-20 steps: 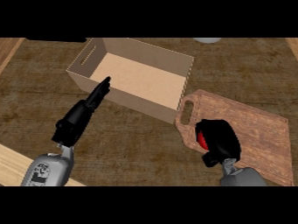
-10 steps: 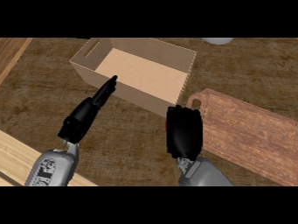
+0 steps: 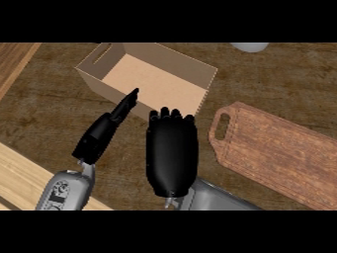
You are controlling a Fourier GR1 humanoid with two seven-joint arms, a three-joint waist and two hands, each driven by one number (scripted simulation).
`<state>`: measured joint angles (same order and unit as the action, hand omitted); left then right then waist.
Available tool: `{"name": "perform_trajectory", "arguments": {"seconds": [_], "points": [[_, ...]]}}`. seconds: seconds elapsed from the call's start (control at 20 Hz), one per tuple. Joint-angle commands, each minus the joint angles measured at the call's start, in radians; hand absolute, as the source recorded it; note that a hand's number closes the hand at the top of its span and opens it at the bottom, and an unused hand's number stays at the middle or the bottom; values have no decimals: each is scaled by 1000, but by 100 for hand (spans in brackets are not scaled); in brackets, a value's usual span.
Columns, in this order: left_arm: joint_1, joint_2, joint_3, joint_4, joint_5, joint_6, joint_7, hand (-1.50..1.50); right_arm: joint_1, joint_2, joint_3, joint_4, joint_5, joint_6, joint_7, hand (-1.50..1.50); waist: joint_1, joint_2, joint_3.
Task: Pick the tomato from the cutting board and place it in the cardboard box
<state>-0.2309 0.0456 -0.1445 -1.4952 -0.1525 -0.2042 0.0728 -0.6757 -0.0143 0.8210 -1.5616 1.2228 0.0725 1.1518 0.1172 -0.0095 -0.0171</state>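
Swung the right hand (image 3: 171, 155) clear of the cutting board (image 3: 287, 158) and across toward the cardboard box (image 3: 145, 74). Had sat over the board's handle end a second before; ended just short of the box's near wall, back upward, fingers (image 3: 177, 118) curled down and under with the knuckles facing that wall. Could find no tomato anywhere in view: none on the board lying off the box's near-right corner, nothing red on the box's floor. Had glimpsed red under that same palm a second before, over the board. Judged it therefore to be cupped beneath the right hand and hidden by it, though could not confirm by sight.

Left the left hand (image 3: 105, 133) much as before, just outside the box's near wall toward its left end, fingers straight and close together, tips nearly at the cardboard, holding nothing.

Took the pick as done and the carry as about halfway. Needed next to lift over the near wall's rim, travel on above the box's floor, then open the fingers. Could not tell how high the hand rode against that rim, so marked a clip on the wall as the main risk, with the left fingertips close enough to crowd the path. Noted also a pale round vessel (image 3: 250, 47) beyond the box's far-right corner, well apart and out of the way.
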Motion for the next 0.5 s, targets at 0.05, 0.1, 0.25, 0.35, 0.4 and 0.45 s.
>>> {"name": "perform_trajectory", "arguments": {"seconds": [0.05, 0.1, 0.25, 0.35, 0.4, 0.45], "points": [[-17, 11, 10, 12, -4, 0, 6, 0, -164, 14, 16, -34, -16, 2, 269, 150, -14, -2, 12], [-15, -10, 3, 31, -3, 9, 13, 0, -199, 14, -4, -43, -15, 16, 276, 150, -22, -3, 11], [-10, 22, 14, 21, -3, -4, -13, 0, -229, 13, -33, -39, -37, -21, 318, 150, -14, -3, 11], [8, 7, 3, 3, -5, 7, -9, 0, -238, 13, -29, -5, -16, -33, 334, 150, -22, -3, 12], [-20, 7, 20, 19, -1, 12, 6, 0, -271, 13, -53, -5, -24, -3, 334, 150, -30, -4, 11], [0, -5, 1, 10, -10, 18, -7, 0, -290, 13, -81, 17, -30, -3, 335, 150, -32, -2, 12]]}}
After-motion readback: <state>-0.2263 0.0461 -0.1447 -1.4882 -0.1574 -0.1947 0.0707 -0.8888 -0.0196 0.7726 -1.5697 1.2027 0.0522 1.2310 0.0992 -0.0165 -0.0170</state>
